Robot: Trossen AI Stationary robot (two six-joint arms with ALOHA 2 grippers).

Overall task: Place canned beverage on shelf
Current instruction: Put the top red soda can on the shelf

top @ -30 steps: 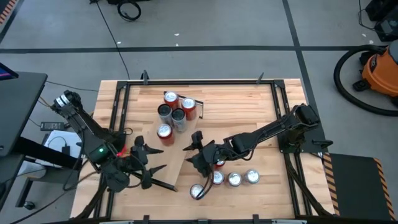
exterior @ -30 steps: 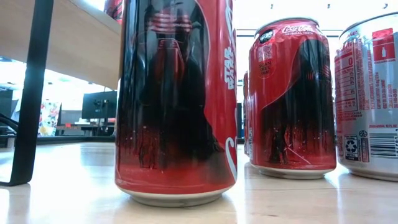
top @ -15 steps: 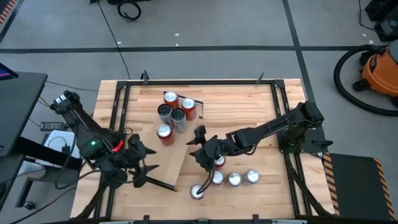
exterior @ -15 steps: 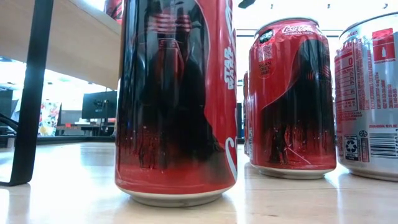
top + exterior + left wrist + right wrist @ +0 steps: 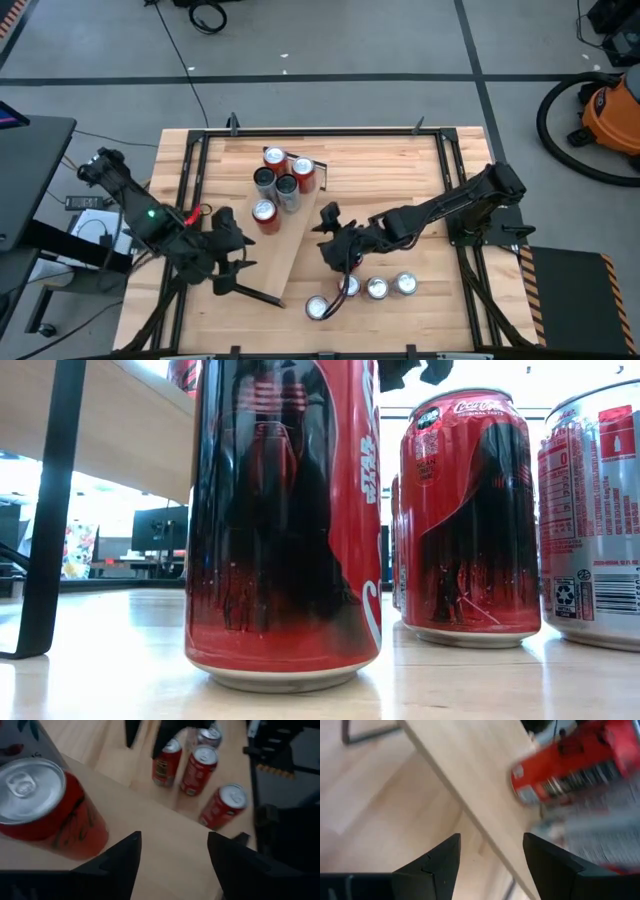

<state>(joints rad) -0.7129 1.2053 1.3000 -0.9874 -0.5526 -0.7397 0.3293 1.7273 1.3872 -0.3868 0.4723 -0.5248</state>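
The shelf [image 5: 285, 250], a pale plank on dark end legs [image 5: 48, 510], lies slantwise across the middle of the table. Several red and silver cans [image 5: 280, 182] stand upright on its far end. Several more cans [image 5: 377, 288] stand on the tabletop at the near right, and they fill the low view [image 5: 285, 520]. My left gripper [image 5: 238, 250] hovers open at the shelf's left side, looking at the nearest shelf can [image 5: 42, 805]. My right gripper [image 5: 328, 238] hovers open at the shelf's right edge [image 5: 480, 770], above the table cans. Neither holds anything.
The black frame rails [image 5: 300, 130] run round the wooden tabletop. An orange vacuum [image 5: 610, 115] and cables lie on the floor beyond it. Bare tabletop shows at the far right [image 5: 400, 170].
My left gripper has turned nearly in place, tipping up more toward level, and stays open. My right gripper has drawn back a little toward the table's right and tipped. Part of it now shows at the top of the low view. No can has moved.
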